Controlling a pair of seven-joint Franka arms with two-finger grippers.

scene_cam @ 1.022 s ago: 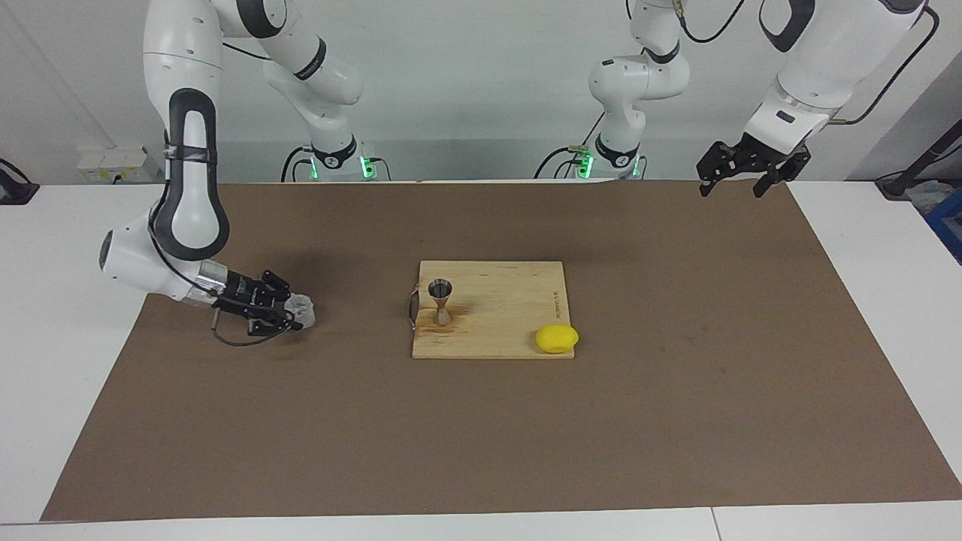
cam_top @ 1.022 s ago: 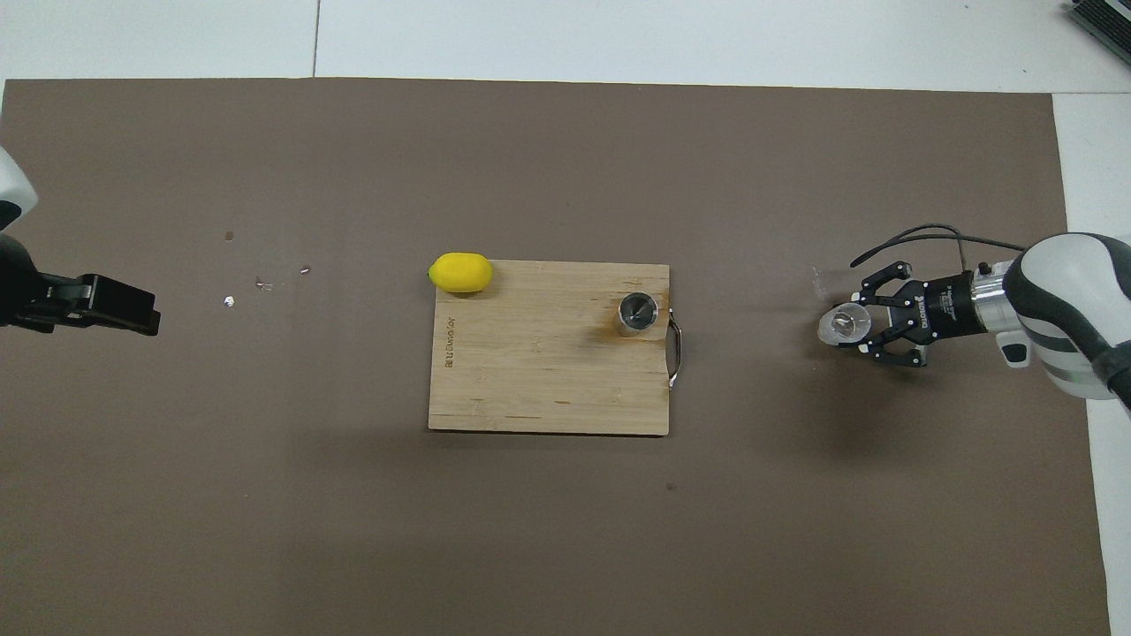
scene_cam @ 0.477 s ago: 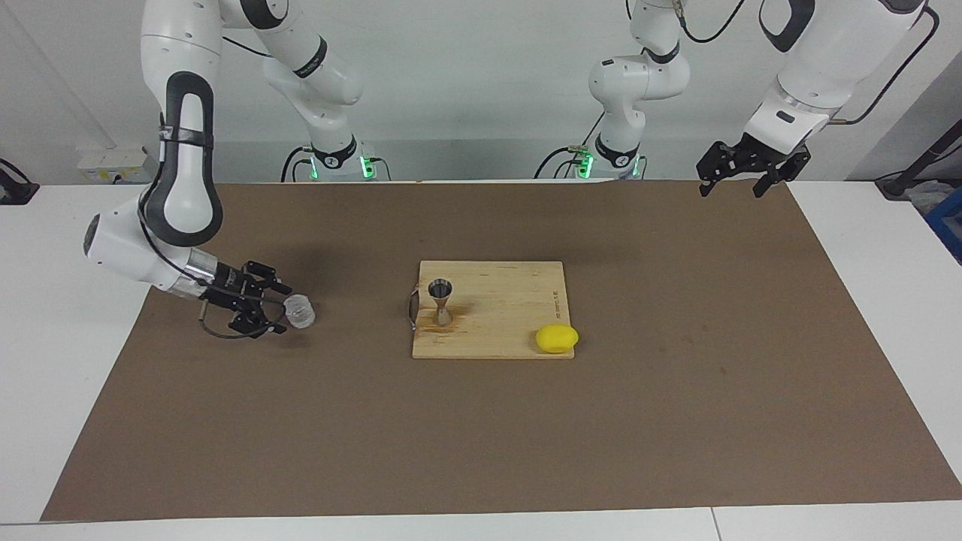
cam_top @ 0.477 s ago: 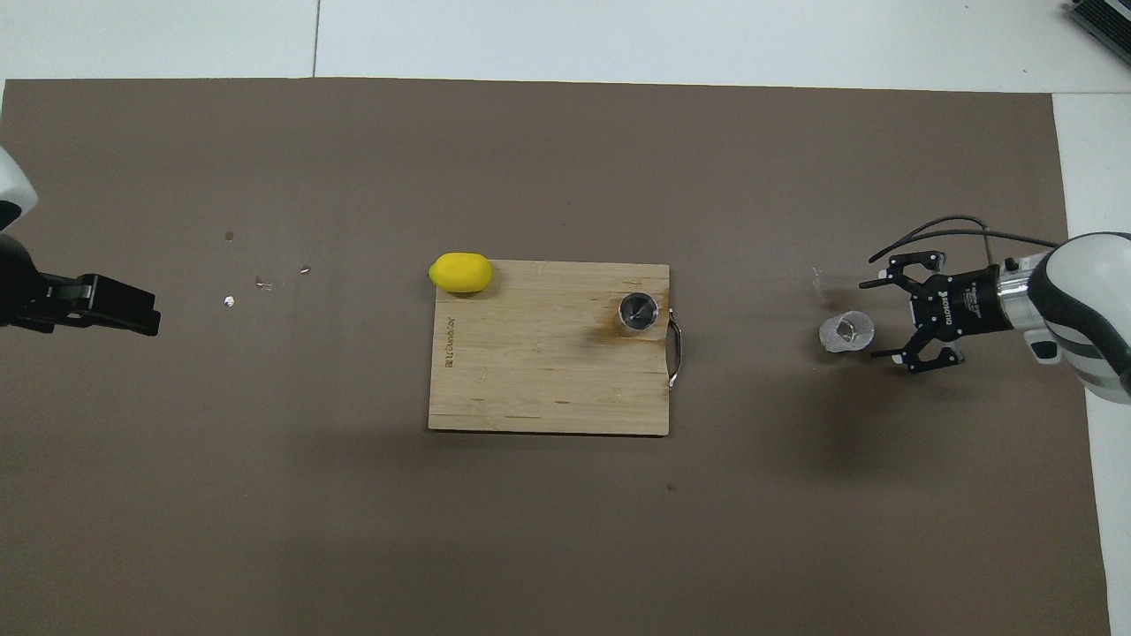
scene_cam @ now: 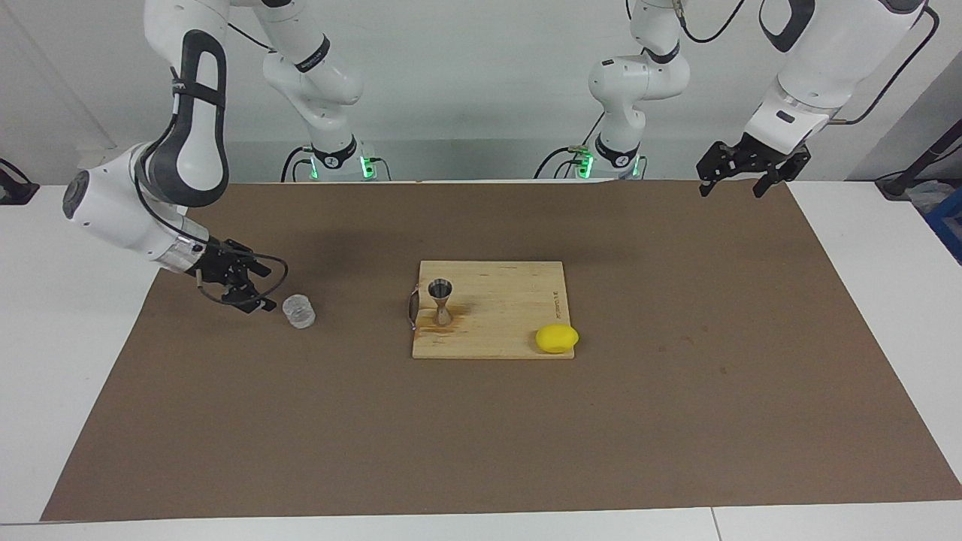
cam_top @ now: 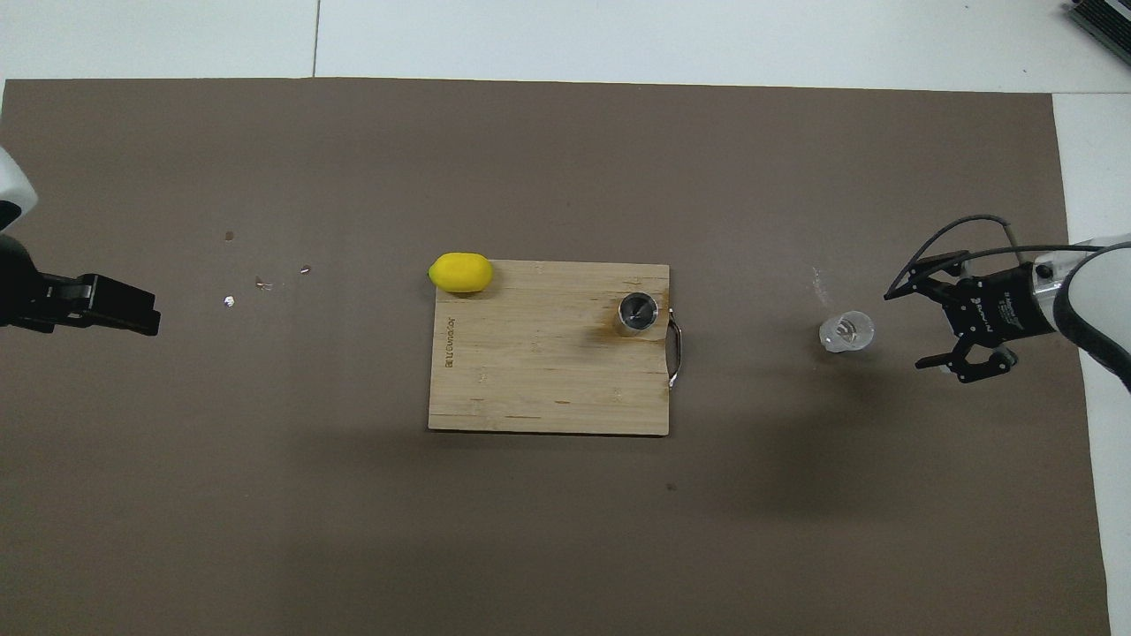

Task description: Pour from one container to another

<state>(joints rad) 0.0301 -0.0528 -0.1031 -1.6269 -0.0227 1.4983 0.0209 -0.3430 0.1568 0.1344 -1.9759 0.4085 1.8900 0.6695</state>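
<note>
Beside the cutting board (scene_cam: 492, 308), toward the right arm's end: glass cup (scene_cam: 299, 311), upright
Jigger (scene_cam: 440, 299): on board
Right gripper (scene_cam: 252, 289): spread wide, empty, near cup
Left gripper (scene_cam: 740, 176): open, waits
Handling: likely rigid, slippery, breakable; grip its sides

Clear, ribbed glass cup (scene_cam: 299, 311); shiny steel jigger (scene_cam: 440, 301) on a pale wooden board (scene_cam: 511, 315) with a metal handle (cam_top: 676, 353); matt brown mat (scene_cam: 676, 421); smooth yellow lemon (scene_cam: 557, 339)
</note>
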